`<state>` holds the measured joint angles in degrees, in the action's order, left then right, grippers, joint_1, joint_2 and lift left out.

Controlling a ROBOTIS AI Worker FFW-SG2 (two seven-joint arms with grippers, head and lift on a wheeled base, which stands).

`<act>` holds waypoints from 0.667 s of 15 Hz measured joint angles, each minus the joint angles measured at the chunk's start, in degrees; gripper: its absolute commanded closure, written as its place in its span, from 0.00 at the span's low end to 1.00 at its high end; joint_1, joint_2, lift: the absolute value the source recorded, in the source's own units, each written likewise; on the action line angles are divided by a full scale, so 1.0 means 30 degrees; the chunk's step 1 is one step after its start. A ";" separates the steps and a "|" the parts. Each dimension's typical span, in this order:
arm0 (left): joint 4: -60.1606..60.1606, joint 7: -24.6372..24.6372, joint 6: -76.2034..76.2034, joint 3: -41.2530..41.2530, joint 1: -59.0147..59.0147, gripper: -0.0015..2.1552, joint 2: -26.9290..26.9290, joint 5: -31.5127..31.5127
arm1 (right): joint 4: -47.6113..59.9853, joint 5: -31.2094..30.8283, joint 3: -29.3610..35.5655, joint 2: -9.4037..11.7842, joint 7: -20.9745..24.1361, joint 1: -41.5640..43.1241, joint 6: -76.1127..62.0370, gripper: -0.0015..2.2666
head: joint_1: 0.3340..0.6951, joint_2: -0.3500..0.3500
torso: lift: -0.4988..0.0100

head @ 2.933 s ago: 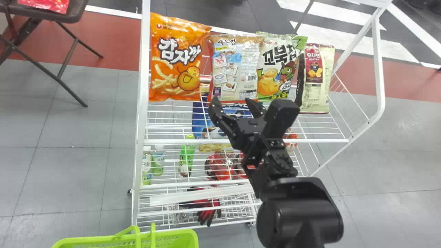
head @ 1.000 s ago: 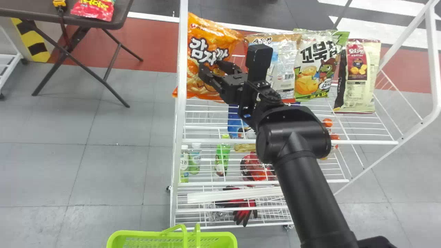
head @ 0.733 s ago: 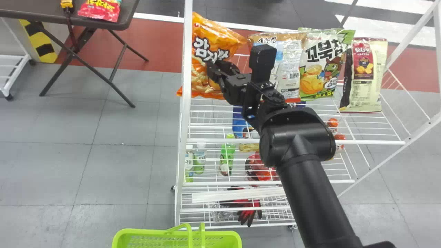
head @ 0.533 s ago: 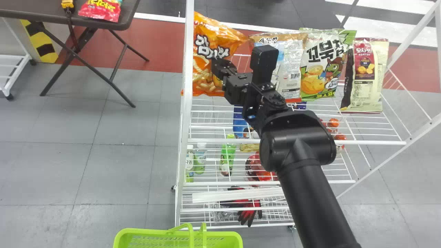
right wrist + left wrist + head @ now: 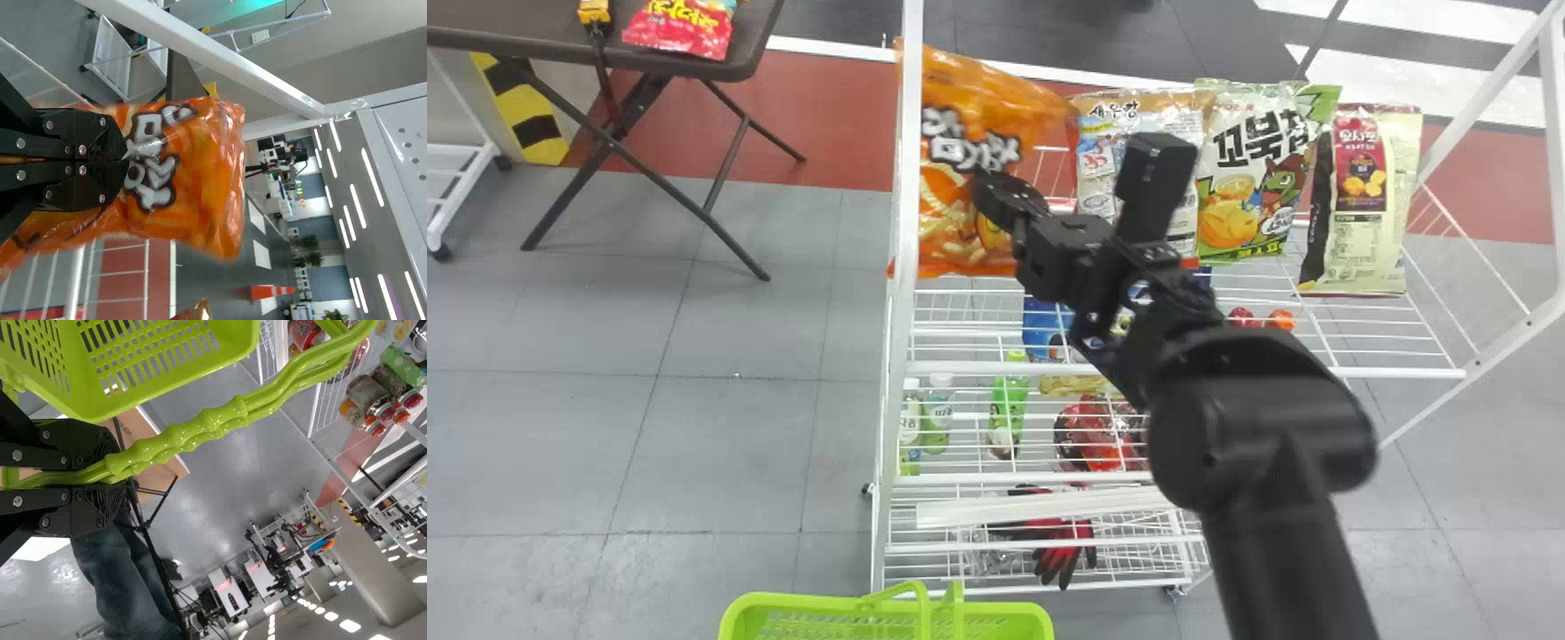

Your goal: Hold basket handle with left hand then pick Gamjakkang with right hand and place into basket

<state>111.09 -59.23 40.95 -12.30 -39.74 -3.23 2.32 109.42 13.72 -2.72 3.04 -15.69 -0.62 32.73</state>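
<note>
My right gripper is at the front of the orange Gamjakkang bag, at the left end of the rack's top shelf. In the right wrist view, my right gripper is shut on the creased front of the orange bag. The bag stands behind the rack's white left post. The green basket is at the bottom of the head view. In the left wrist view, my left gripper is shut on the green basket handle, with the basket body beside it.
To the right of the orange bag stand a shrimp snack bag, a green-white bag and a cream bag. The white left post rises close by the bag. Bottles lie lower; a dark table is at the left.
The right arm has moved left and up to the orange bag, and its fingers have shut on it. Just now the bag has shifted slightly. The rack and basket sit farther right in the head view.
</note>
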 measured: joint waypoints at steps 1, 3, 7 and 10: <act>0.0048 -0.0016 0.0054 -0.0064 -0.0001 0.99 -0.0016 0.0044 | 0.1246 0.0396 0.0436 0.0349 0.0026 -0.0761 0.0705 0.99 | 1.00 0.11 | 0.94; 0.0181 -0.0026 0.0340 -0.0374 0.0083 0.99 -0.0053 0.0237 | 0.3498 0.1261 0.1555 0.1002 0.0074 -0.2334 0.1883 0.99 | 1.00 0.04 | 0.94; 0.0371 -0.0032 0.0751 -0.0674 0.0177 0.99 -0.0159 0.0406 | 0.7819 0.3590 0.4620 0.2135 -0.0344 -0.5750 0.4577 0.99 | 1.00 0.00 | 0.94; 0.0371 -0.0046 0.0802 -0.0698 0.0128 0.99 -0.0183 0.0342 | 1.0993 0.4919 0.7382 0.1715 -0.1829 -0.8421 0.6204 0.99 | 1.00 0.00 | 0.94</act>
<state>112.20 -59.37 43.36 -14.39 -39.35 -3.78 3.35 142.39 28.48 19.43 8.19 -21.17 -25.88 51.34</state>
